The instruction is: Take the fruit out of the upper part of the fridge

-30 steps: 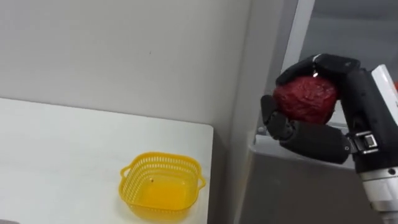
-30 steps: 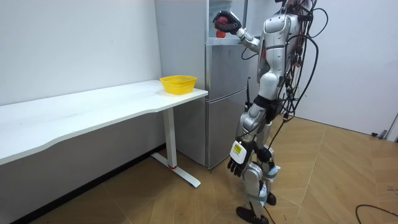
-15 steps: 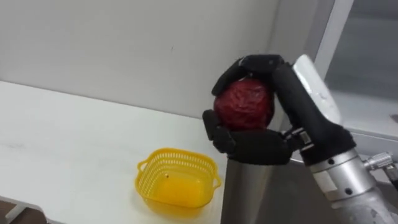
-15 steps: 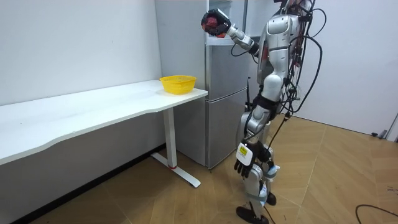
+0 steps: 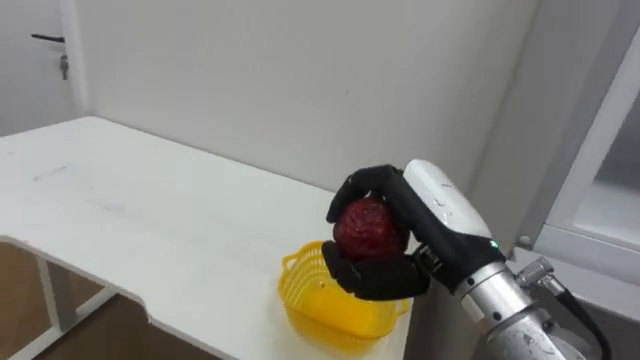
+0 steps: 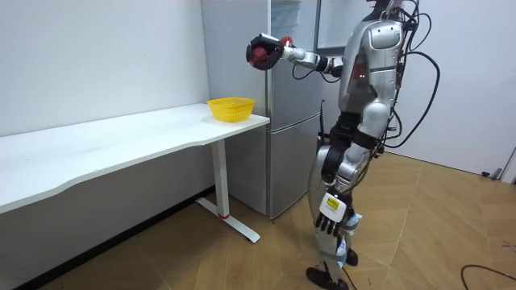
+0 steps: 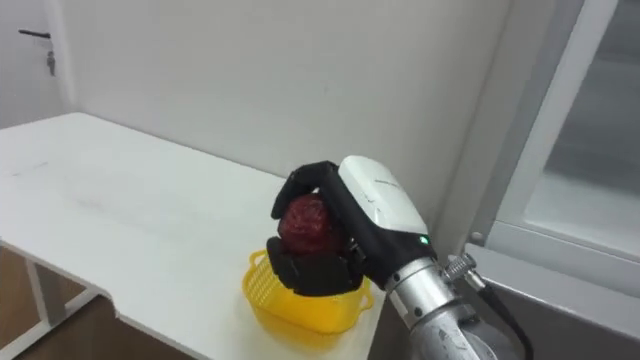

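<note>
We log our right hand (image 5: pixel 382 282), curled round the red fruit (image 5: pixel 365 228), high over the table (image 5: pixel 150 220) at its fridge end. Open air lies between it and the basket (image 5: pixel 318 305) below. The fridge (image 5: pixel 590 150) crowds the right and the wall (image 5: pixel 300 80) stands behind. The table left of the basket is bare.

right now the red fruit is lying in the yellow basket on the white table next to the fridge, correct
Not quite. The red fruit is not lying in the yellow basket: the right hand grips it in the air, as the room view shows. The basket itself does sit on the white table next to the fridge.
</note>
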`<state>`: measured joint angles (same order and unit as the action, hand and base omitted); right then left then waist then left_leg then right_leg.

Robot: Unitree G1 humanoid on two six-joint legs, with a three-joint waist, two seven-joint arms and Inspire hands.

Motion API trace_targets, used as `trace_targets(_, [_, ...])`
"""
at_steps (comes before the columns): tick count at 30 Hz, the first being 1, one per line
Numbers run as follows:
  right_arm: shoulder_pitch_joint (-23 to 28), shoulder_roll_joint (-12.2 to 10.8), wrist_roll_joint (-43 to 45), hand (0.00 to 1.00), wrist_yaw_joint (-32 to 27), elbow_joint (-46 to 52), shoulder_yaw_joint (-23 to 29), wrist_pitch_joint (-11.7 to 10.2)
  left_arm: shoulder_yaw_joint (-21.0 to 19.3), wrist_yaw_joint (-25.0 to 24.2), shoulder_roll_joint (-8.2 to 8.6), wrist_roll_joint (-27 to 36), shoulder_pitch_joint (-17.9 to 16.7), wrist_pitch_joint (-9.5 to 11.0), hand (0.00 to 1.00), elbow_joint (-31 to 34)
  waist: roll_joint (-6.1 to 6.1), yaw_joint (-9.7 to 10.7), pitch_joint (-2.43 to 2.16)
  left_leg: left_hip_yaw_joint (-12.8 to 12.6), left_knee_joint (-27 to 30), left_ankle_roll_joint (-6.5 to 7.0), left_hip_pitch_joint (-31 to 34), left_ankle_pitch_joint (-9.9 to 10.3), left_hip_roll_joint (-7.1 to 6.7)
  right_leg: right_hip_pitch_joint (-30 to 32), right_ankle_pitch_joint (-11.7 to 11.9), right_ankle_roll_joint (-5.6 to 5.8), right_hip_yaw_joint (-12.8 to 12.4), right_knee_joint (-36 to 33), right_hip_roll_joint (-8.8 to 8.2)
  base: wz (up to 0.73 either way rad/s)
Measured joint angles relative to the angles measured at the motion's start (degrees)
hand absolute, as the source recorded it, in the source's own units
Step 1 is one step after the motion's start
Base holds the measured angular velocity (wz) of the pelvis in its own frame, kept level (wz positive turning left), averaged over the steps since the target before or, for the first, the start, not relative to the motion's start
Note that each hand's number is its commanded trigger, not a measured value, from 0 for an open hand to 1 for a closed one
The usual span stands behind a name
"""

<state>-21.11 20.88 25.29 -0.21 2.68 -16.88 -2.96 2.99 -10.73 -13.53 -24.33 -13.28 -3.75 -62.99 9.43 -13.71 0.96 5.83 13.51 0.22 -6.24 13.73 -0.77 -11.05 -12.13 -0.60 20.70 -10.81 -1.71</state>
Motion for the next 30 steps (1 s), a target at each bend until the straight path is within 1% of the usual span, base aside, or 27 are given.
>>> trace_targets(2, [0.00,0.28,0.03,1.00,0.46,-2.41,0.00,0.05,-0.05,-0.15,-0.62,-0.02,-0.56,-0.01,0.00,0.04,0.79,-0.84,-0.19,0.95,0.08,0.00,0.12,-0.01,-0.19,-0.27,-0.06,0.10,1.17,-0.04,-0.18,0.22])
trace_targets(3, [0.00,0.27,0.03,1.00,0.51,-3.05,0.00,0.07,-0.10,-0.19,-0.74,-0.02,-0.74,-0.02,0.00,0.06,0.95,-0.92,-0.19,1.19,0.15,0.01,0.12,-0.01,-0.22,-0.43,-0.07,0.11,1.48,-0.03,-0.19,0.24])
trace_targets(5, [0.00,0.29,0.14,1.00,0.88,-4.50,0.01,0.11,-0.69,-0.48,-0.87,-0.12,-1.36,-0.04,0.00,0.08,1.36,-0.98,-0.15,2.25,0.23,0.03,-0.04,-0.03,-0.54,-0.96,-0.19,0.31,2.12,-0.02,-0.28,0.25])
trace_targets(6, [-0.01,0.30,0.03,1.00,1.01,-5.25,0.02,0.11,-1.75,-1.12,-0.88,-0.14,-1.65,-0.08,0.00,0.08,1.61,-1.14,-0.08,2.45,0.22,0.07,-0.17,-0.05,-0.72,-1.09,-0.33,0.49,2.57,0.00,-0.38,0.22])
trace_targets(8, [-0.02,0.30,-0.26,1.00,1.39,-6.65,0.02,0.16,-2.28,-1.44,-1.05,0.02,-1.80,-0.53,0.00,0.08,2.05,-1.38,0.01,3.27,0.22,0.13,-0.27,-0.08,-0.90,-1.34,-0.42,0.61,3.14,0.00,-0.48,0.17])
trace_targets(9, [-0.05,0.31,-0.26,1.00,1.69,-7.66,-0.01,0.41,-2.33,-1.52,-1.27,0.04,-1.71,-1.02,0.00,0.07,2.39,-1.98,0.15,3.59,0.24,0.13,-0.35,-0.08,-0.96,-1.82,-0.43,0.63,3.25,0.12,-0.46,0.10])
trace_targets(11, [-0.17,0.33,-0.19,1.00,1.68,-10.69,-0.06,0.61,-2.36,-1.60,-1.88,0.06,-1.49,-1.39,0.00,0.06,3.15,-2.65,-0.12,3.71,0.31,0.13,-0.33,-0.08,-0.92,-1.94,-0.43,0.62,3.45,0.14,-0.40,0.08])
trace_targets(13, [-0.31,0.38,-0.49,1.00,1.66,-14.70,-0.14,1.87,-2.72,-1.54,-2.19,-0.04,-1.47,-2.10,0.00,0.08,3.99,-4.18,-0.27,3.75,0.24,0.13,-0.21,-0.08,-0.92,-1.89,-0.43,0.63,3.62,0.09,-0.40,0.04])
trace_targets(14, [-0.36,0.38,-0.60,1.00,1.66,-15.57,-0.18,1.92,-2.76,-1.52,-2.31,-0.03,-1.44,-2.15,0.00,0.12,4.19,-4.47,-0.27,3.76,0.22,0.13,-0.17,-0.08,-0.92,-1.86,-0.43,0.63,3.63,0.09,-0.40,0.00])
trace_targets(15, [-0.36,0.39,-0.71,1.00,1.66,-16.61,-0.18,2.20,-2.85,-1.53,-2.59,-0.04,-1.46,-2.20,0.00,0.36,4.59,-5.19,-0.07,3.79,0.21,0.13,0.01,-0.08,-0.92,-1.68,-0.43,0.63,3.63,0.09,-0.39,0.00])
trace_targets(16, [-0.42,0.39,-0.73,1.00,1.65,-17.40,-0.18,2.35,-2.87,-1.57,-2.90,-0.05,-1.56,-2.32,0.00,0.95,5.02,-5.61,0.02,3.88,0.28,0.13,0.27,-0.08,-0.92,-1.49,-0.43,0.63,3.65,0.09,-0.37,0.06])
trace_targets(17, [-0.44,0.39,-0.74,1.00,1.65,-18.01,-0.20,2.52,-2.93,-1.71,-3.18,-0.12,-1.99,-2.36,0.00,1.40,5.35,-5.88,-0.03,4.28,0.50,0.13,0.82,-0.08,-1.00,-1.16,-0.43,0.63,3.83,0.09,-0.37,0.09])
trace_targets(18, [-0.46,0.39,-0.73,1.00,1.64,-18.12,-0.20,2.71,-2.96,-1.89,-3.33,-0.21,-2.02,-2.42,0.00,1.46,5.47,-6.07,0.00,4.47,0.68,0.13,1.12,-0.08,-1.05,-1.00,-0.43,0.63,4.06,0.09,-0.37,0.16])
trace_targets(19, [-0.75,0.39,-0.64,1.00,1.54,-18.81,-0.23,2.75,-2.92,-2.30,-3.66,-0.40,-1.96,-2.60,0.00,1.45,5.76,-6.42,0.14,4.83,1.24,0.12,1.72,-0.08,-1.13,-0.79,-0.43,0.63,4.48,0.07,-0.40,0.13])
trace_targets(21, [-2.17,0.39,-0.64,1.00,1.11,-22.14,-0.70,2.69,-2.88,-2.50,-4.07,-0.43,-1.86,-2.93,0.00,1.44,6.06,-6.69,0.54,5.18,1.35,0.11,1.92,-0.07,-1.14,-0.74,-0.43,0.63,4.75,0.06,-0.36,0.12])
trace_targets(24, [-3.75,0.84,0.05,1.00,0.69,-25.38,-2.12,3.16,-2.90,-3.59,-4.29,-1.40,-2.03,-3.46,0.00,1.45,6.38,-7.14,0.40,5.52,1.89,0.09,3.11,-0.06,-1.27,0.02,-0.43,0.63,5.53,0.01,-0.41,0.12])
trace_targets(25, [-3.95,0.98,0.04,1.00,0.65,-25.49,-2.34,3.09,-2.90,-4.09,-4.34,-1.50,-2.03,-3.55,0.00,1.45,6.54,-7.32,0.46,5.51,2.17,0.08,3.73,-0.07,-1.26,0.38,-0.43,0.63,5.63,0.05,-0.40,0.08])
trace_targets(27, [-5.05,1.05,-0.37,1.00,0.40,-27.70,-2.78,2.71,-2.90,-4.87,-4.42,-1.58,-1.81,-3.71,0.00,1.46,6.63,-7.28,0.41,5.61,2.38,0.07,4.26,-0.07,-1.31,0.75,-0.42,0.62,6.11,0.02,-0.43,0.07])
trace_targets(28, [-5.95,1.15,-0.97,1.00,0.16,-29.78,-2.79,2.61,-2.82,-5.05,-4.49,-1.55,-1.72,-3.75,0.00,1.47,6.78,-7.23,0.34,5.91,2.54,0.06,4.79,-0.07,-1.43,1.11,-0.42,0.62,6.17,0.01,-0.48,0.10])
trace_targets(30, [-7.15,1.21,-2.32,1.00,-0.14,-33.42,-2.83,2.94,-2.72,-5.08,-4.52,-1.56,-1.68,-3.91,0.00,1.59,6.80,-7.25,0.36,6.16,3.09,0.06,5.27,-0.07,-1.62,1.17,-0.42,0.63,6.17,0.06,-0.54,0.11])
